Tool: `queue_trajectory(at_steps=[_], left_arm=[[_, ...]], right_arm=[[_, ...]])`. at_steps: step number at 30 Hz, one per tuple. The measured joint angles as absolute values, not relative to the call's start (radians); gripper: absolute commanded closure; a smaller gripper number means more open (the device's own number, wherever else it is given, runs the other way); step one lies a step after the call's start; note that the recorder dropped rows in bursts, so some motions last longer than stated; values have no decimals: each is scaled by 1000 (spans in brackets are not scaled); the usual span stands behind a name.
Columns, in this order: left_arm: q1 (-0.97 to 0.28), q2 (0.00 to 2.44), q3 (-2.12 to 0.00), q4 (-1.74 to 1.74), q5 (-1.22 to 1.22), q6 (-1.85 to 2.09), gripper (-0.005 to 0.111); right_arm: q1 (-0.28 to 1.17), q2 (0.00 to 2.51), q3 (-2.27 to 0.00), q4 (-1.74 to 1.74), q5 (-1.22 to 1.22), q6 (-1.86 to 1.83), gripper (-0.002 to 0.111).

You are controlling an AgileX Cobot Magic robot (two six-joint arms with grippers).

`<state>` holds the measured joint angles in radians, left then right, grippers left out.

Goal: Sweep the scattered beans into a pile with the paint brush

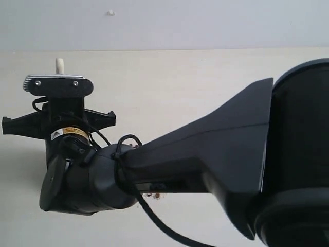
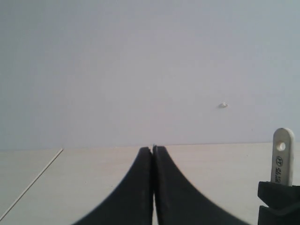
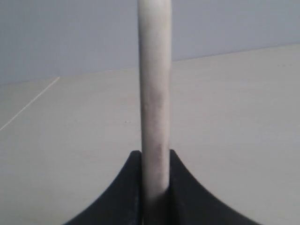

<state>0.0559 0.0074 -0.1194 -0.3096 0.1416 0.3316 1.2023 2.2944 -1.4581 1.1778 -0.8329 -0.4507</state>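
Observation:
My right gripper (image 3: 155,157) is shut on the pale handle of the paint brush (image 3: 154,89), which stands up between the fingers. In the exterior view only the handle's tip (image 1: 59,66) shows above the right wrist; ferrule and bristles are hidden. The left wrist view catches the handle's end with its hole (image 2: 282,157) to one side. My left gripper (image 2: 153,150) is shut with nothing in it, over bare table. A few reddish-brown beans (image 1: 153,195) peek out under the right arm. Any pile is hidden.
The black right arm (image 1: 221,149) reaches across from the right and blocks most of the pale table (image 1: 169,82) in the exterior view. A grey wall (image 1: 205,23) rises behind the table's far edge, and a thin seam line (image 2: 33,183) crosses the tabletop.

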Motion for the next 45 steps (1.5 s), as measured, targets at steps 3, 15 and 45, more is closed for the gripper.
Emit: queue_trajectory(at_steps=[3, 15, 45], left_arm=[[56, 7, -119, -310, 142, 332, 107], [56, 7, -119, -310, 142, 332, 107], [56, 7, -119, -310, 142, 332, 107]], right_arm=[[1199, 2294, -1458, 1219, -844, -459, 108], [1174, 2259, -1464, 1607, -990, -907, 108], [1189, 2039, -1093, 828, -670, -118, 108]])
